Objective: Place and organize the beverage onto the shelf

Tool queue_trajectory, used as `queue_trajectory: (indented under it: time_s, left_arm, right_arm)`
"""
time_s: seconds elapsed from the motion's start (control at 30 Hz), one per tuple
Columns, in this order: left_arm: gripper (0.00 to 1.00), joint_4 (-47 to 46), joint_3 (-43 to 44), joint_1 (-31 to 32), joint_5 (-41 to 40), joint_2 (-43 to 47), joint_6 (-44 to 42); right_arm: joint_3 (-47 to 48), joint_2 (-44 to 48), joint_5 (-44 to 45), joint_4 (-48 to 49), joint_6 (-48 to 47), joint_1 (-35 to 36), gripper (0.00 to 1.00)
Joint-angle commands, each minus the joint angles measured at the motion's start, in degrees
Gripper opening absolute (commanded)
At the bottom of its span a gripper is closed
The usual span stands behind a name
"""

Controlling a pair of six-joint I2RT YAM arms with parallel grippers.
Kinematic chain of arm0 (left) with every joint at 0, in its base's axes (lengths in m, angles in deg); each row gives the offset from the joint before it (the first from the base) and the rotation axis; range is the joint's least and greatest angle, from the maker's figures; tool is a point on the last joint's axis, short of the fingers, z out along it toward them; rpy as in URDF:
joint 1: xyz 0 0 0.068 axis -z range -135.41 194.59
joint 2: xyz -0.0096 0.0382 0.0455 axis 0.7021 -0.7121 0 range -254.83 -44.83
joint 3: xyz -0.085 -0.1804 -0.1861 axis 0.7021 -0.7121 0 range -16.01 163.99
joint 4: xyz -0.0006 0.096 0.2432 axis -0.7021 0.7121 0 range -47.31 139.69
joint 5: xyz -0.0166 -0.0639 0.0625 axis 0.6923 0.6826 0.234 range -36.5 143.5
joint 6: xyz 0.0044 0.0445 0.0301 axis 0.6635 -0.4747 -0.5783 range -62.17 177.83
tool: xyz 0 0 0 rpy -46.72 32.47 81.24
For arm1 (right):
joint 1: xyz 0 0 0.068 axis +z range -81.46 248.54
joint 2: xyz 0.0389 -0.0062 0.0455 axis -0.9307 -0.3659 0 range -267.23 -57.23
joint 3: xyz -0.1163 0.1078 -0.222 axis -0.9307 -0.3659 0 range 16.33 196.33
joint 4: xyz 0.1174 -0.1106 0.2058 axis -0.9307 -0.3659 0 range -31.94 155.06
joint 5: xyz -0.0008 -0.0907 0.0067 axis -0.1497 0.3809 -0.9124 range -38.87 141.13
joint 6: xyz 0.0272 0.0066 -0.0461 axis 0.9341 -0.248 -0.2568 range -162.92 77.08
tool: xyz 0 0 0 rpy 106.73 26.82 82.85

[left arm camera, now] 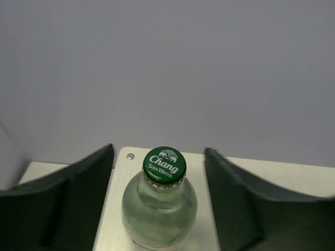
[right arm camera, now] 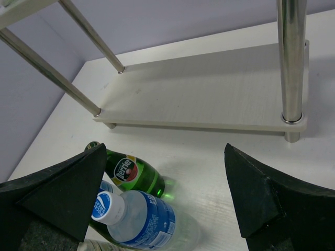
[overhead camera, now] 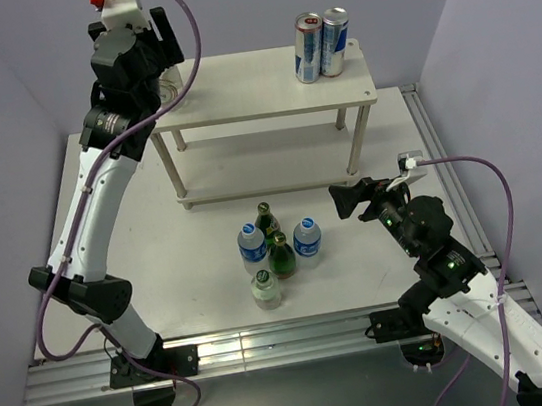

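Shelf (overhead camera: 264,83) at far-middle of bench. Top board: two cans (overhead camera: 320,45) at right end, Chang soda water bottle (left arm camera: 159,201) at left end. Left gripper (left arm camera: 158,157) wide around bottle, not touching. Right gripper (right arm camera: 165,157) wide, to the right of five bottles (overhead camera: 275,248) unshelved at near-middle.

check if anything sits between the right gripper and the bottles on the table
Nothing visible does. The open right gripper faces the bottles, with only table between them.
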Motion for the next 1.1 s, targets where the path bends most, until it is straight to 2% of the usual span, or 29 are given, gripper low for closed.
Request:
queue_trajectory:
  time_s: [0.0, 0.03, 0.17, 0.2, 0.4, 0.63, 0.73, 0.8, 0.83, 0.87, 1.0, 1.07]
  left_arm:
    - [0.80, -4.82, -0.74, 0.11, 1.04, 2.99, 0.90]
    - [0.89, -4.91, -1.00, 0.11, 1.04, 2.99, 0.72]
    - [0.94, -5.17, -1.88, 0.02, 0.69, 3.42, 0.45]
    - [0.99, -5.35, -2.23, 0.11, 0.43, 3.69, 0.45]
    - [0.99, -3.86, -3.46, 1.16, -2.10, 7.99, 1.07]
    - [0.99, -4.82, -15.67, 10.37, -7.91, 22.22, 0.10]
    - [0.99, -0.17, -19.62, 14.59, -10.73, 27.76, 3.69]
    - [0.99, 1.41, -27.42, 16.53, -11.17, 33.64, 7.12]
    - [0.99, -0.50, -31.72, 19.85, -12.74, 38.88, 8.18]
    - [0.99, -1.47, -40.99, 21.62, -13.89, 41.46, 9.32]
    - [0.95, -2.54, -59.33, 29.62, -15.03, 50.08, 19.66]
    - [0.95, -7.61, -69.23, 36.56, -16.27, 54.39, 21.45]
  right_arm:
    - [-0.44, 0.50, 0.76, 1.10, 0.19, 0.30, 1.00]
    - [-0.44, 0.50, 0.76, 1.10, 0.27, 0.30, 1.00]
    - [-0.53, 0.59, 0.67, 1.18, 0.27, 0.39, 1.00]
    - [-0.53, 0.59, 0.58, 1.10, 0.27, 0.30, 1.00]
    - [-0.53, 0.24, 0.41, 1.27, 0.27, 0.30, 1.00]
    - [-0.44, 0.07, 0.06, 1.45, 0.27, 0.30, 1.00]
    - [-0.44, -0.11, 0.06, 1.45, 0.27, 0.30, 1.00]
    - [-0.35, -0.11, 0.14, 1.45, 0.19, 0.30, 1.00]
    - [-0.35, -0.11, 0.41, 1.36, 0.27, 0.30, 1.00]
    - [-0.44, -0.02, 0.32, 1.45, 0.36, 0.30, 1.00]
    - [-0.26, -0.46, -0.03, 1.62, 0.10, 0.39, 1.00]
    - [0.00, -0.73, 0.23, 1.36, 0.01, 0.30, 1.00]
